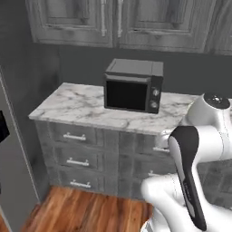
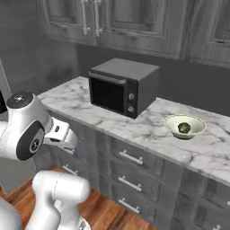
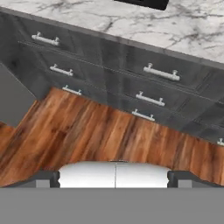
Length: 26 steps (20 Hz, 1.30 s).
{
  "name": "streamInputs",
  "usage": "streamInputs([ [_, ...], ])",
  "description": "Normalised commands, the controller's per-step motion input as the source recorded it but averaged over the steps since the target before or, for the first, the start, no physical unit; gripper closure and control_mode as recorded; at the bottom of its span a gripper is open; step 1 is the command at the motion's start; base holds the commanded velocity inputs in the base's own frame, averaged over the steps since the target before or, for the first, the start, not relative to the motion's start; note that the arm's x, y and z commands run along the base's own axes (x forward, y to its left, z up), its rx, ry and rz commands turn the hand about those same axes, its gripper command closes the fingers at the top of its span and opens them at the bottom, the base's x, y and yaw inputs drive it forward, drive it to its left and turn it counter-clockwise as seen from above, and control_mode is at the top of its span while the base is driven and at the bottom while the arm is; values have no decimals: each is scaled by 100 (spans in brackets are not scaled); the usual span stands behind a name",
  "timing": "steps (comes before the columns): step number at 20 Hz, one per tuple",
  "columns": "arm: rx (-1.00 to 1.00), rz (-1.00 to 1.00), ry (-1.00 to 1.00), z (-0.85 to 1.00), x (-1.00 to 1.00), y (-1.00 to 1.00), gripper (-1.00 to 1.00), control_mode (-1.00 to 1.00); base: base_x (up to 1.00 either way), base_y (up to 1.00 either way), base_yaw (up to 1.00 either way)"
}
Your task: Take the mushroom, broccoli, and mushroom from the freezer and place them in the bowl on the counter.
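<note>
The pale bowl [image 2: 196,123] sits on the white marble counter [image 2: 148,128], to the right of the microwave. A small dark green floret, the broccoli [image 2: 184,128], lies inside it. In the hand view my gripper [image 3: 114,177] is open, its two dark fingertips [image 3: 43,177] wide apart with nothing between them. It points down at the wood floor in front of the dark grey drawers. A light grey panel of the freezer [image 1: 11,172] stands at the left edge. The mushroom is out of view.
A black microwave [image 1: 133,86] stands on the counter [image 1: 77,106] toward the back. Dark drawers with silver bar handles [image 3: 161,72] run under the counter. Grey wall cabinets [image 1: 118,20] hang above. Wood floor [image 3: 109,131] lies in front of the drawers.
</note>
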Motion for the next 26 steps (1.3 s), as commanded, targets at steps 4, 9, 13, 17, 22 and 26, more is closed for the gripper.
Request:
streamInputs([
  [4, 0, 0, 0, 0, 0, 0, -100, 100, -25, 54, 99],
  [9, 0, 0, 0, 0, 0, 0, -100, 100, -10, 61, 92],
  [13, 0, 0, 0, 0, 0, 0, -100, 100, 64, 88, 52],
  [17, 0, 0, 0, 0, 0, 0, -100, 100, 99, 100, 13],
  [22, 0, 0, 0, 0, 0, 0, -100, 100, 100, 100, 1],
  [26, 0, 0, 0, 0, 0, 0, -100, 100, 99, 82, -16],
])
